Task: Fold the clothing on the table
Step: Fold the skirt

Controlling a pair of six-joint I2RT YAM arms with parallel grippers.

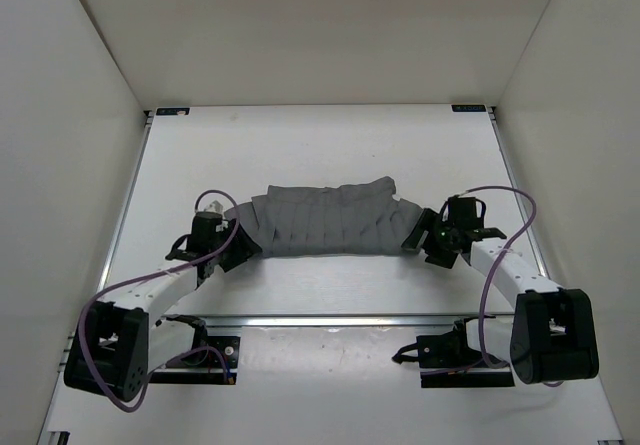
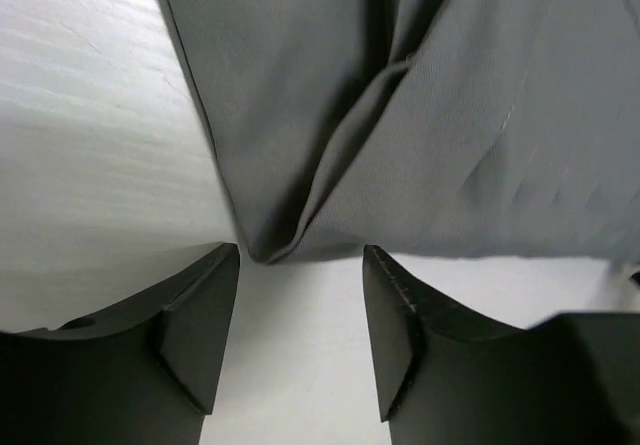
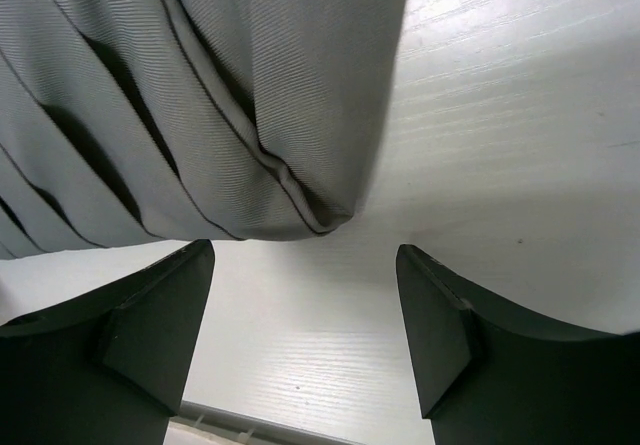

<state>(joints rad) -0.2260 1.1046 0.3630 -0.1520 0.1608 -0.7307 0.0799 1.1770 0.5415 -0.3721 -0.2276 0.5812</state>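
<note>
Gray pleated clothing [image 1: 325, 223] on white table [image 1: 300, 145], left tool [image 2: 301, 257] and right tool [image 3: 305, 249] spread, empty

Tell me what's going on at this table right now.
Two robot arms are working on the clothing, a gray pleated garment lying in a wide band across the white table. The left gripper sits at its left end and the right gripper at its right end. Both are open, each with a corner of the fabric just ahead of its fingers, and nothing is clamped.

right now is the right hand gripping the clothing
No, the right hand is open, and the clothing lies just ahead of it, ungripped.
</note>
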